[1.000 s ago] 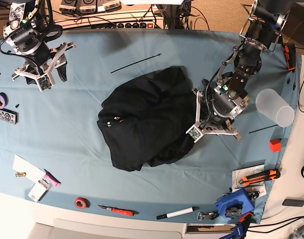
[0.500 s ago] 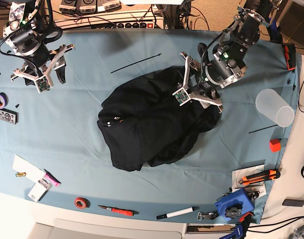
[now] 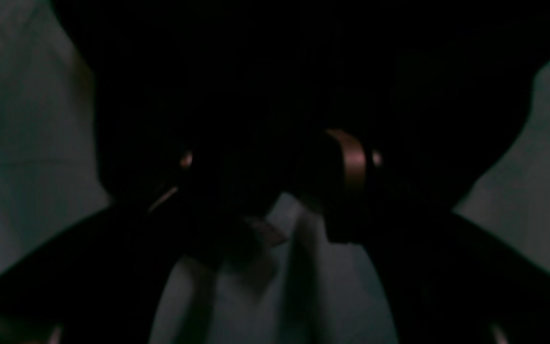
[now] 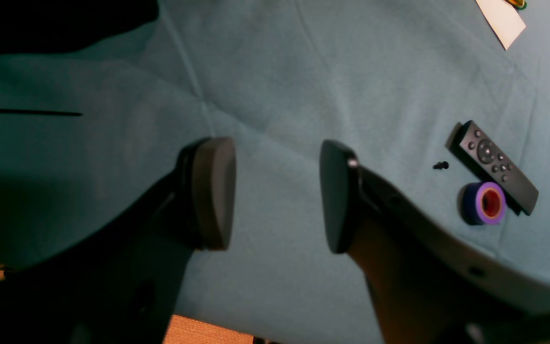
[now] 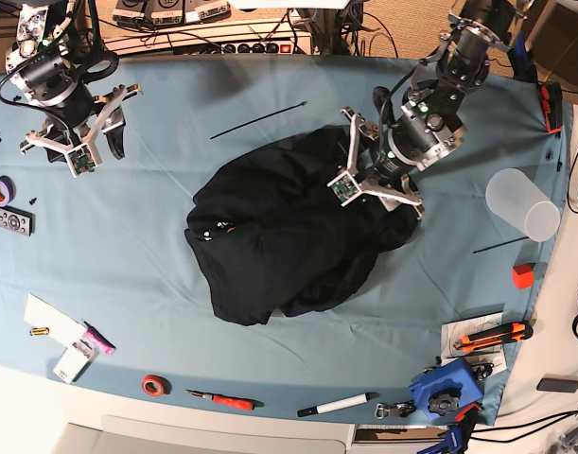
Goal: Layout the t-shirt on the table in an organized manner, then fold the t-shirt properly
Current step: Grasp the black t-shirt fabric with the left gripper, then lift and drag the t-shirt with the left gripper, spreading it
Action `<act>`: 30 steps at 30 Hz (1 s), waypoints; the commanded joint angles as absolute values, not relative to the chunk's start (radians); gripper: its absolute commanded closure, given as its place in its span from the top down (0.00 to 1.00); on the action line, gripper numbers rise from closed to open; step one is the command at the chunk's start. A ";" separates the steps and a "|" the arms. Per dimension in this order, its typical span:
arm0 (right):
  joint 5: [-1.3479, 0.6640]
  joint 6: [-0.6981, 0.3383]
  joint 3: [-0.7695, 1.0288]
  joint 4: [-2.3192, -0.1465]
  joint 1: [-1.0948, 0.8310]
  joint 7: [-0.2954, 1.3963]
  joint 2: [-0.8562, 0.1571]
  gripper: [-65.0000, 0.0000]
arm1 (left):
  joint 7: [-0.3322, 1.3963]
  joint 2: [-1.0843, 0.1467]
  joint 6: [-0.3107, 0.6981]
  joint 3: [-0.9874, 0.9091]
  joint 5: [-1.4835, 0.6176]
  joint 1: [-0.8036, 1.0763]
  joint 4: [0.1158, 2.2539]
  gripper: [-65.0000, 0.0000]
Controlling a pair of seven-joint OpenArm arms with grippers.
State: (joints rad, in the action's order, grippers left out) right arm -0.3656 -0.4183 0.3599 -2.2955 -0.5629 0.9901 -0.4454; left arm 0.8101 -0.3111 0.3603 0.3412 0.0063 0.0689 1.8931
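Left gripper (image 3: pixel 275 191) jaws too dark.

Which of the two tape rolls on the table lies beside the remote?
The purple tape roll at the table's edge, just above the remote in the base view. The red tape roll lies alone near the front edge.

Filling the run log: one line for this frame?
phase: layout | shirt: crumpled heap, mid-table | left gripper: above shirt's far edge, grip unclear | right gripper: open, empty, above bare cloth

The black t-shirt (image 5: pixel 279 236) lies crumpled, seemingly print-down, mid-way across the blue table (image 5: pixel 175 274).
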 commanded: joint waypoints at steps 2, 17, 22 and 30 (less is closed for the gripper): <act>-0.365 -0.413 0.368 -2.308 -0.562 0.970 -0.457 0.44 | 0.791 -0.284 0.353 0.338 0.043 0.048 1.868 0.52; -0.365 -0.414 0.368 -2.308 -0.562 0.971 -0.457 0.44 | 0.893 -0.244 -0.020 0.337 0.142 -0.067 1.815 0.00; -0.365 -0.414 0.368 -2.308 -0.562 0.965 -0.457 0.44 | 0.922 -0.249 -0.031 0.337 0.257 -0.139 1.815 0.00; -0.365 -0.414 0.368 -2.308 -0.562 0.963 -0.457 0.44 | 0.951 -0.252 -0.081 0.139 0.257 -0.241 1.815 0.00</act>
